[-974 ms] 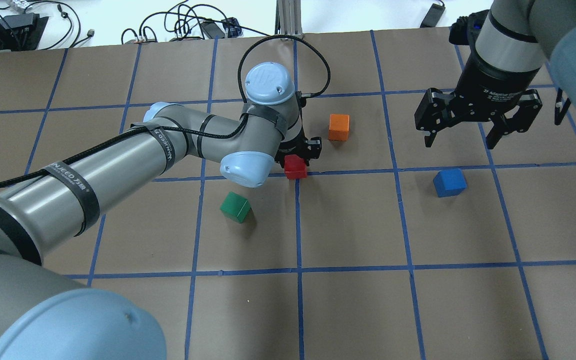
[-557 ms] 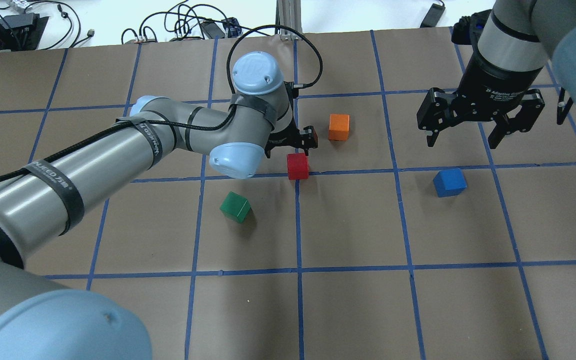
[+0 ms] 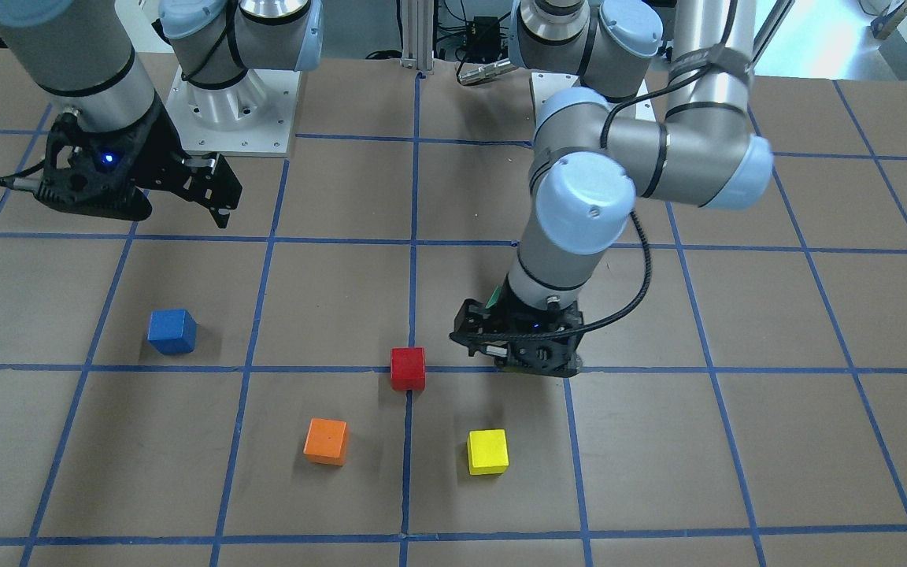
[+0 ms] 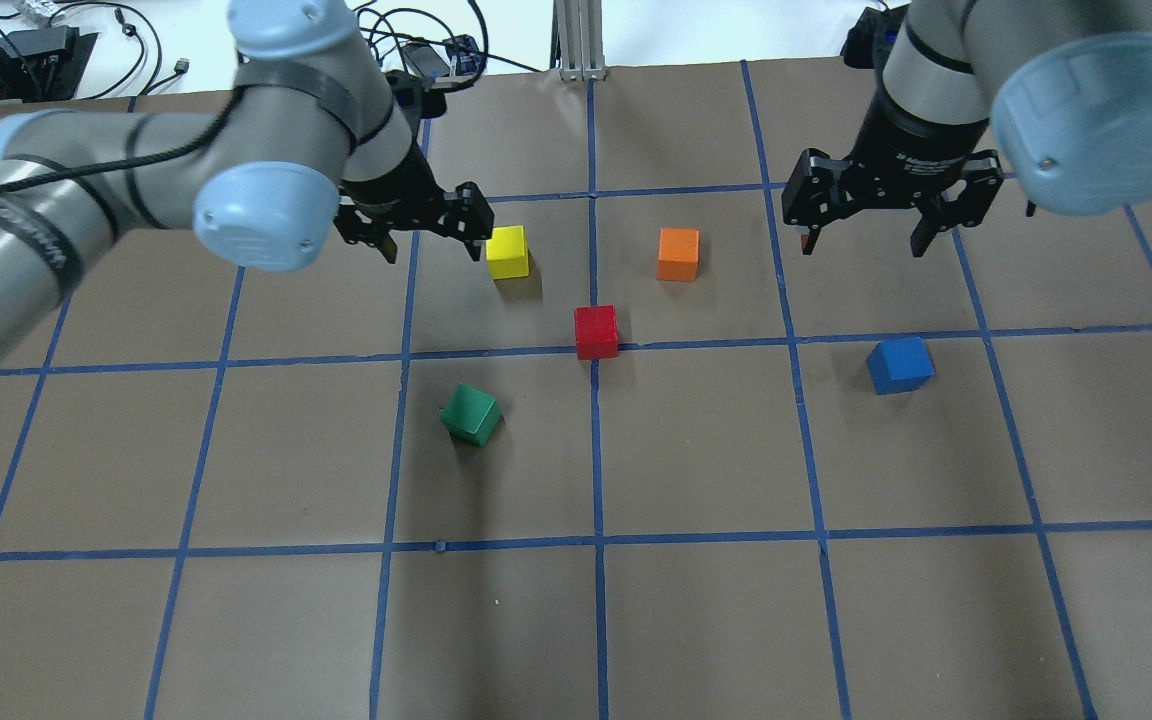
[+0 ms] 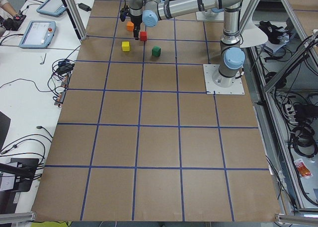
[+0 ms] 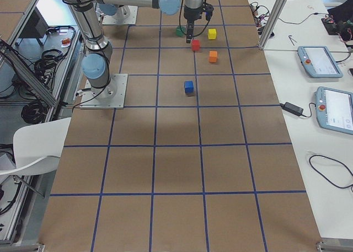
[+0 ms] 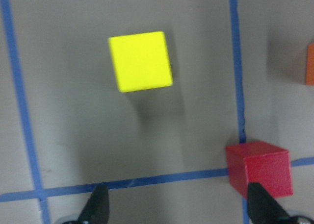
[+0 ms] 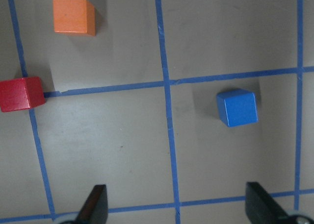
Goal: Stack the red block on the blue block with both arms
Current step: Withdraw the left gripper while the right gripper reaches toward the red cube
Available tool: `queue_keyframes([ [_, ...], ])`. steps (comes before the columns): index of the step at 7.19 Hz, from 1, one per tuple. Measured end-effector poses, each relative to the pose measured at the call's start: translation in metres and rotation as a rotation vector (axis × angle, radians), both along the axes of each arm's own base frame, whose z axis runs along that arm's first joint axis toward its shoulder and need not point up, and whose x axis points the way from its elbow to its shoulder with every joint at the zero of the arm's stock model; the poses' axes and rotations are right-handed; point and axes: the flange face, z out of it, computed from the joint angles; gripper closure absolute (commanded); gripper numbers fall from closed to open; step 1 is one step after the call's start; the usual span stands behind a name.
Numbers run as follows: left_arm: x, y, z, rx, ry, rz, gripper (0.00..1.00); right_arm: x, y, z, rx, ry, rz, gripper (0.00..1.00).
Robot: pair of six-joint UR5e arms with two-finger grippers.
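Observation:
The red block [image 4: 596, 331] sits on a blue tape crossing mid-table, free of both grippers. It also shows in the left wrist view [image 7: 259, 167] and the right wrist view [image 8: 20, 93]. The blue block [image 4: 900, 364] sits alone to the right, and below the right wrist camera [image 8: 237, 108]. My left gripper [image 4: 426, 235] is open and empty, raised to the left of the red block. My right gripper [image 4: 864, 238] is open and empty, raised beyond the blue block.
A yellow block [image 4: 507, 251] lies just right of the left gripper. An orange block [image 4: 678, 254] lies beyond the red one. A green block [image 4: 471, 414] lies nearer the robot, left of centre. The table is brown paper with a blue tape grid.
My left gripper has lifted off the red block and swung left and away, uncovering the yellow block. The red block stays put. My right gripper has moved slightly left and farther out.

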Motion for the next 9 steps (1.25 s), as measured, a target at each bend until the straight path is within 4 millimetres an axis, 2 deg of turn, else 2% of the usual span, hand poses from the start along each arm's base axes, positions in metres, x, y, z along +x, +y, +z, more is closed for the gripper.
queue_keyframes([
  [1, 0.021, 0.016, 0.044, 0.012, -0.013, -0.014, 0.0, 0.029, -0.014, -0.015, -0.019, -0.007, 0.024, 0.0],
  [2, 0.032, 0.035, 0.085, 0.015, -0.035, -0.026, 0.0, 0.065, -0.026, -0.033, -0.032, -0.011, 0.061, 0.0],
  [3, 0.037, 0.05, 0.114, 0.012, -0.054, -0.034, 0.0, 0.098, -0.035, -0.054, -0.044, -0.015, 0.093, 0.0],
  [4, 0.038, 0.06, 0.131, 0.01, -0.068, -0.036, 0.0, 0.124, -0.042, -0.076, -0.055, -0.018, 0.113, 0.0],
  [7, 0.028, 0.066, 0.139, 0.016, -0.089, -0.025, 0.0, 0.166, -0.051, -0.142, -0.021, -0.027, 0.14, 0.0],
  [9, 0.025, 0.067, 0.142, 0.024, -0.091, -0.027, 0.0, 0.188, -0.049, -0.174, 0.011, -0.029, 0.12, 0.0],
])
